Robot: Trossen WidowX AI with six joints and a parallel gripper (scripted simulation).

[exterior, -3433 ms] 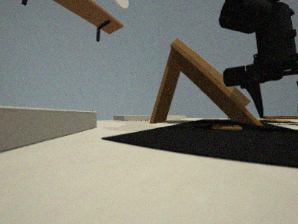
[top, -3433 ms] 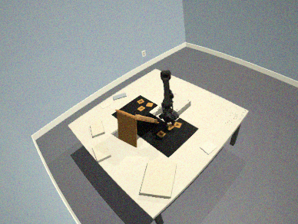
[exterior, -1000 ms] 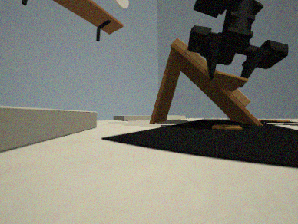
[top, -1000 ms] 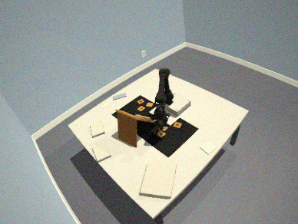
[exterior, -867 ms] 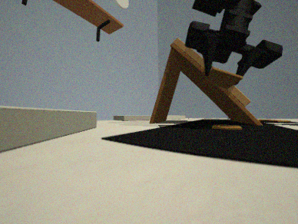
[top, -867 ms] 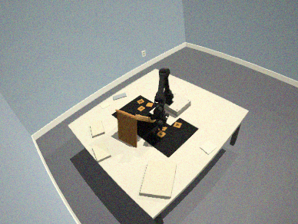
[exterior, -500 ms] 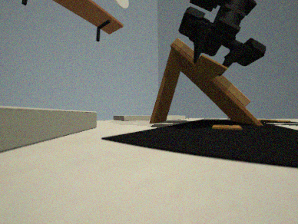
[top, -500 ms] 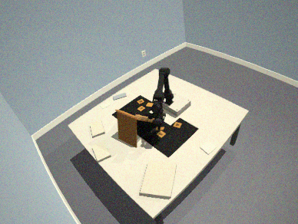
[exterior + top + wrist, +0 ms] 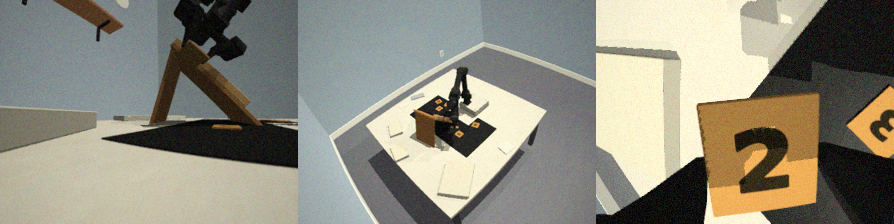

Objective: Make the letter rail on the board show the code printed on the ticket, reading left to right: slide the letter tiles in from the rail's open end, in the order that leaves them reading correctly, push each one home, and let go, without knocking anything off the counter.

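My gripper [image 9: 197, 52] [image 9: 762, 158] is shut on the orange tile marked 2 [image 9: 764, 175] [image 9: 199, 53], held up off the mat. In the exterior view it is near the upper end of the sloping wooden board [image 9: 219, 93] [image 9: 425, 130]. The rail [image 9: 443, 118] shows as a raised strip on the board; its slots cannot be read. A tile marked 3 [image 9: 877, 131] lies at the right of the wrist view. Loose tiles lie on the black mat [image 9: 467, 147] [image 9: 173, 142], one nearer the board and one farther right [image 9: 475, 124]. The ticket's code cannot be read.
More tiles [image 9: 438, 101] lie at the mat's far end. A grey-white box [image 9: 475, 106] stands behind the arm. A large pale slab [image 9: 456, 179] lies near the front corner. Smaller pale blocks [image 9: 395, 129] lie left of the board, and a white card [image 9: 505, 148] lies at the right.
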